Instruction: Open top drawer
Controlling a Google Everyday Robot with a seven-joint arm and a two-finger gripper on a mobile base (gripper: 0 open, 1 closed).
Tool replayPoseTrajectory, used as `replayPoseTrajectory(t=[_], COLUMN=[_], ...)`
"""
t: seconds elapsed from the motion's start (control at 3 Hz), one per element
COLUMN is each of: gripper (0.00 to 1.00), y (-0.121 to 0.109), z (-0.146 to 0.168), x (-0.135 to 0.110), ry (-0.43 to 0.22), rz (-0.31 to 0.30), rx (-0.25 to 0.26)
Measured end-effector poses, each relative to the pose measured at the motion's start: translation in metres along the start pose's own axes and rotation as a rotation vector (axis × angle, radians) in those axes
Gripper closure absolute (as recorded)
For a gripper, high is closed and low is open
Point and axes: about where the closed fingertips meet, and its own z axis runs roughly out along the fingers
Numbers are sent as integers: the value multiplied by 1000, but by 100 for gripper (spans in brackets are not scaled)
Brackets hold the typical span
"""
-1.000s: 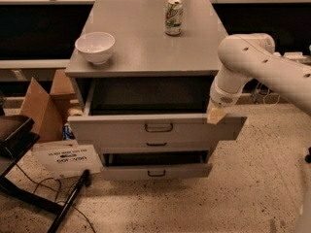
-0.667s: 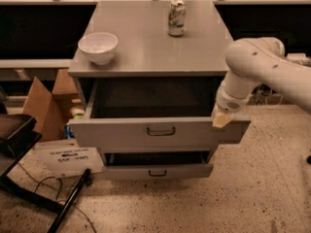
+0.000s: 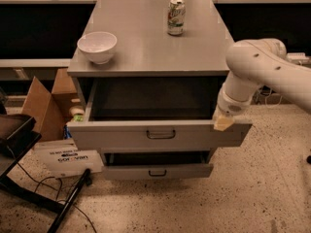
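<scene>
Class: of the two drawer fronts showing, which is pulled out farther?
The top drawer, the taller, wider front, its deep box exposed; the lower drawer barely projects. The gripper is at the top drawer's right front corner.

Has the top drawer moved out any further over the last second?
Yes. Against the fixed cabinet top, the top drawer front has come slightly further out toward the camera. The gripper sits at the front's right upper edge.

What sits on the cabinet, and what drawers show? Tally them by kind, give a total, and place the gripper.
Bowls: 1, the white bowl
Cans: 1, the can
Drawers: 2, the top drawer, pulled open, and the lower drawer
Total: 4
The gripper is at the top drawer's right front corner.
</scene>
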Motion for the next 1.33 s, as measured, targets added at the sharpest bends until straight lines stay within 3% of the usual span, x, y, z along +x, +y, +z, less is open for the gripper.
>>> replayPoseTrajectory(t=[0.33,0.67,1.33], gripper=[100,84,38], y=[2,2,2], z=[0,0,0], x=[-3,-3,-3], ry=[1,1,1], rz=[2,2,2], rx=[-2,-2,-2])
